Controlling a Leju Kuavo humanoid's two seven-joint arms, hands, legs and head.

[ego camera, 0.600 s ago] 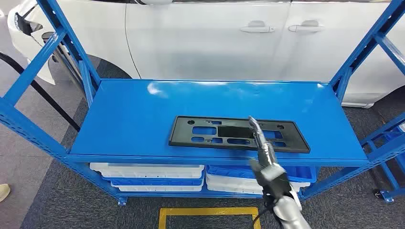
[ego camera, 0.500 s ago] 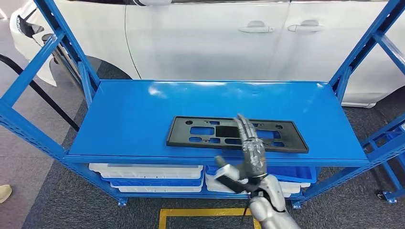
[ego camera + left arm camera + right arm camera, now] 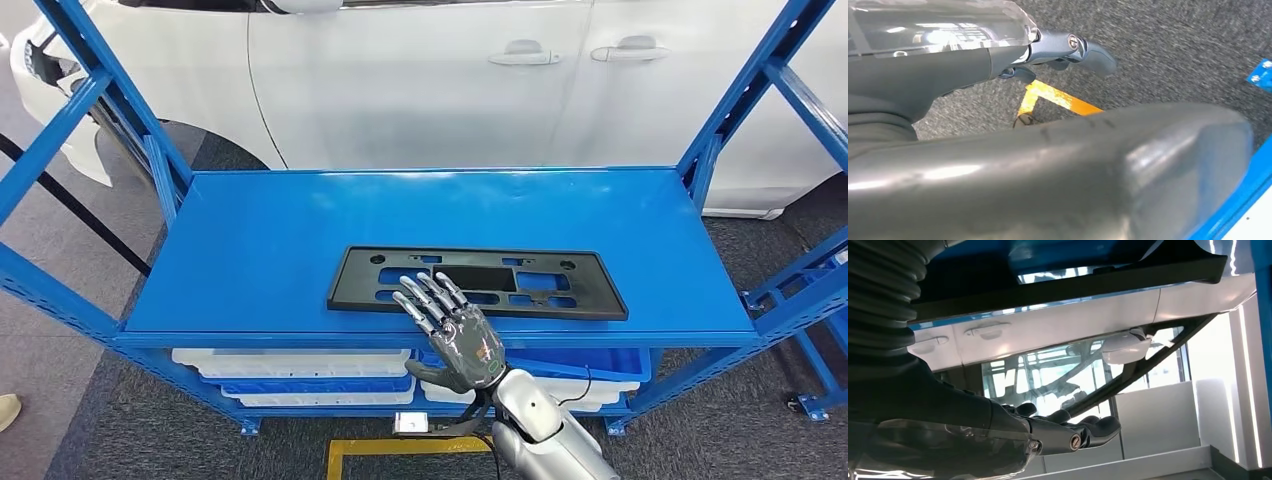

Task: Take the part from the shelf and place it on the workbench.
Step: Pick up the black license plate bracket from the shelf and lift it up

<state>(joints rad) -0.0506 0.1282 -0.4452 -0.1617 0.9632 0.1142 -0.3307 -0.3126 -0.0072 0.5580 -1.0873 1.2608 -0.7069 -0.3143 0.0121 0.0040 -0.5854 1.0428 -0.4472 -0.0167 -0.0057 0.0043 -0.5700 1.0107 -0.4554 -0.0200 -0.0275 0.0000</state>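
A flat black plate part point(image 3: 485, 278) with several cut-outs lies on the blue shelf point(image 3: 300, 230), near its front edge. My right hand point(image 3: 455, 335) hovers at that front edge with its fingers spread and nothing in it; its fingertips overlap the part's near edge. From the right wrist view the same hand point(image 3: 1058, 432) stretches out below the part's dark edge point(image 3: 1073, 282). My left hand point(image 3: 1068, 47) hangs above the grey carpet, fingers extended and holding nothing.
A white car point(image 3: 400, 90) stands close behind the shelf. Blue uprights point(image 3: 90, 110) and diagonal braces flank both ends. White and blue trays point(image 3: 300, 370) are stacked on the level below. A yellow floor marking point(image 3: 400, 445) lies in front. A shoe point(image 3: 8, 408) shows at the far left.
My right hand has turned from edge-on to flat with fingers spread, and has drawn left and back from over the part to the shelf's front edge. The camera has shifted a little.
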